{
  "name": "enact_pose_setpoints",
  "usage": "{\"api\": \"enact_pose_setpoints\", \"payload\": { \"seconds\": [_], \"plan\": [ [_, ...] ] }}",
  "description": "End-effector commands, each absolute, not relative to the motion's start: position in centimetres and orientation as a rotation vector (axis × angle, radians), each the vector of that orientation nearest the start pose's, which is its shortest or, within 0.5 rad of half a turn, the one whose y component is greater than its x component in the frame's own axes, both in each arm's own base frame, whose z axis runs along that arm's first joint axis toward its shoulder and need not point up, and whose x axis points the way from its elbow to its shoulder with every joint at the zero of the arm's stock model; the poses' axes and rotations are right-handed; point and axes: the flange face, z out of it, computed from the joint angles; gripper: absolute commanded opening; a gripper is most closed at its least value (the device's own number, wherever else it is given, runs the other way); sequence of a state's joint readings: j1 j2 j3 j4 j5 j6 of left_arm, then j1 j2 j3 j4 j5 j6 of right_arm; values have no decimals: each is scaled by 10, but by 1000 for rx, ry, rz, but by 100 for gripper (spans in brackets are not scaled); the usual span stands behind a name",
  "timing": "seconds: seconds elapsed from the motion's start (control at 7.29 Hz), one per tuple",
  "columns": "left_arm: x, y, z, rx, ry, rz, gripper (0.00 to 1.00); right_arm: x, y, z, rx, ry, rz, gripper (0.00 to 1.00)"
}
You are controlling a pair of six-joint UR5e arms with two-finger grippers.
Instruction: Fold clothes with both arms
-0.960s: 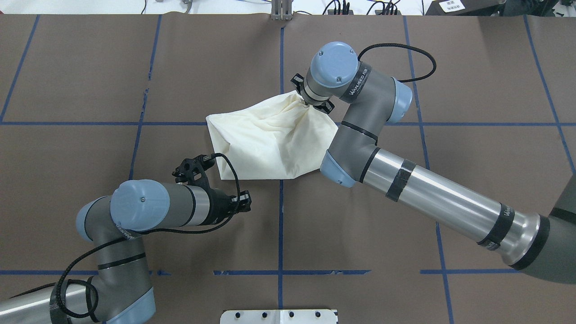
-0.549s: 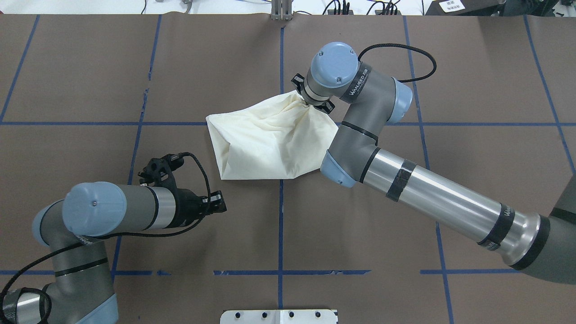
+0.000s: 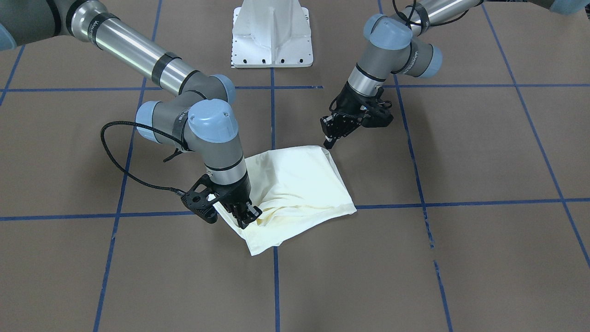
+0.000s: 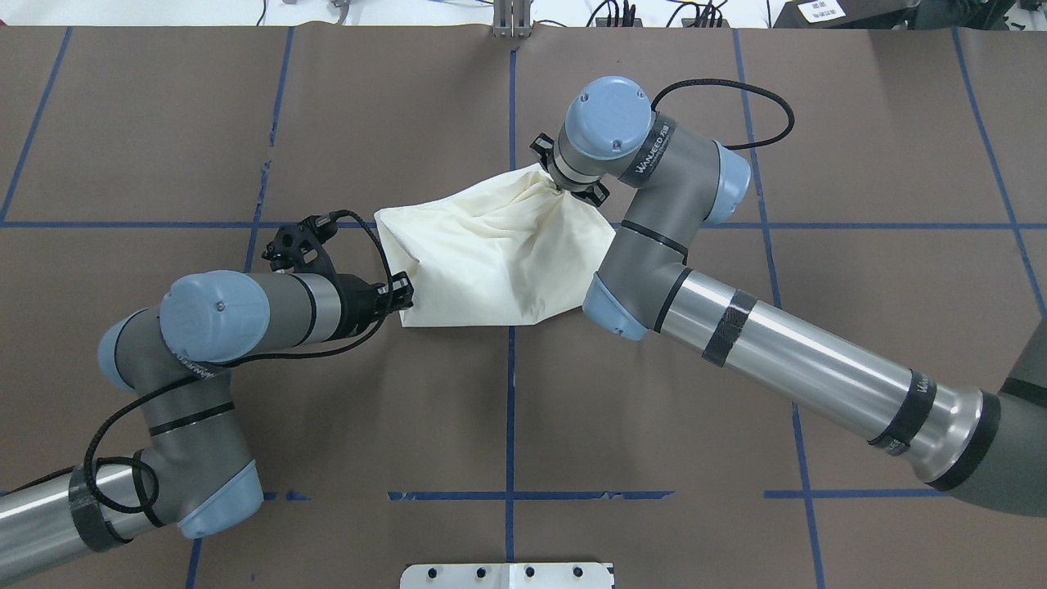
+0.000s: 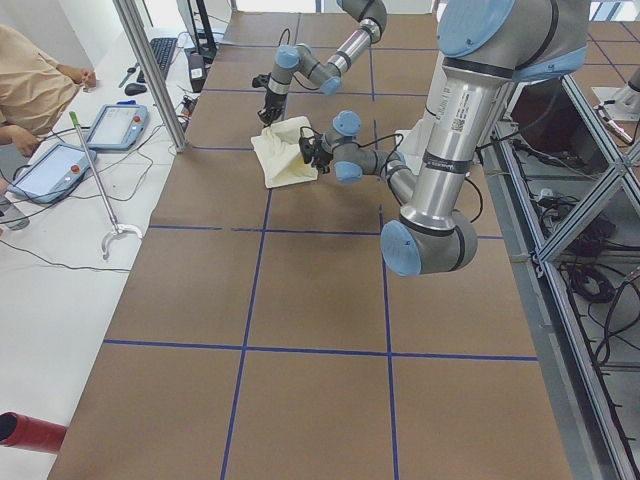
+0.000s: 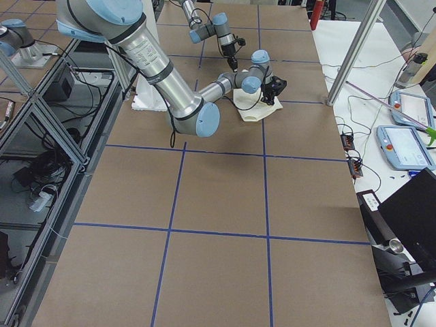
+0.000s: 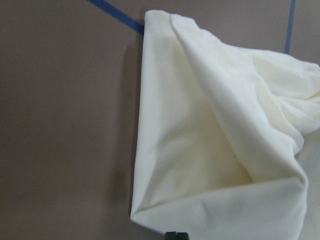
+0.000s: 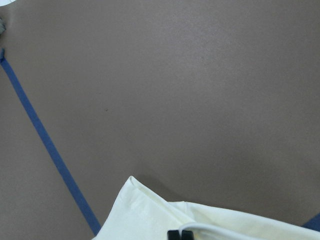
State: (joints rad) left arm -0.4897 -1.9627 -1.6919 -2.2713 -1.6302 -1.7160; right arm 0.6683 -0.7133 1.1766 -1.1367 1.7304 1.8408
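The cream shirt [image 4: 499, 262] lies as a folded, rumpled bundle at the table's middle, and no print shows. It also shows in the front view [image 3: 299, 189]. My right gripper [image 4: 564, 186] is shut on the shirt's far corner, pinching the cloth in the front view [image 3: 245, 216] and in the right wrist view [image 8: 179, 234]. My left gripper [image 4: 402, 294] is at the shirt's left near corner, just above it in the front view [image 3: 328, 140]. Its fingers look shut, with no cloth between them. The left wrist view shows the shirt [image 7: 210, 150] just ahead.
The white pedestal base [image 3: 272, 37] stands at the robot's table edge. Blue tape lines [image 4: 510, 393] cross the brown table cover. A side table with tablets [image 5: 60, 170] and an operator lies beyond the table's far edge.
My left arm swung left, then forward, bringing its gripper from the table in front of the shirt to the shirt's left near corner. The right arm and the shirt have not moved.
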Motion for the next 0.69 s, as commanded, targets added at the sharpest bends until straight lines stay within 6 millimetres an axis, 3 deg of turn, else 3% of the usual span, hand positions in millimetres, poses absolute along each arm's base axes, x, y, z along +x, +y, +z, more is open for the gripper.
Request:
{"api": "enact_pose_setpoints", "payload": {
  "seconds": [0.0, 0.14, 0.55],
  "plan": [
    [500, -426, 308, 170, 1206, -542, 0, -563, -596, 249, 33, -934, 802, 0],
    [505, -432, 323, 170, 1183, -548, 0, -563, -596, 249, 33, -934, 802, 0],
    [508, -436, 314, 199, 1338, -526, 0, -561, -598, 249, 34, -934, 806, 0]
  ]
}}
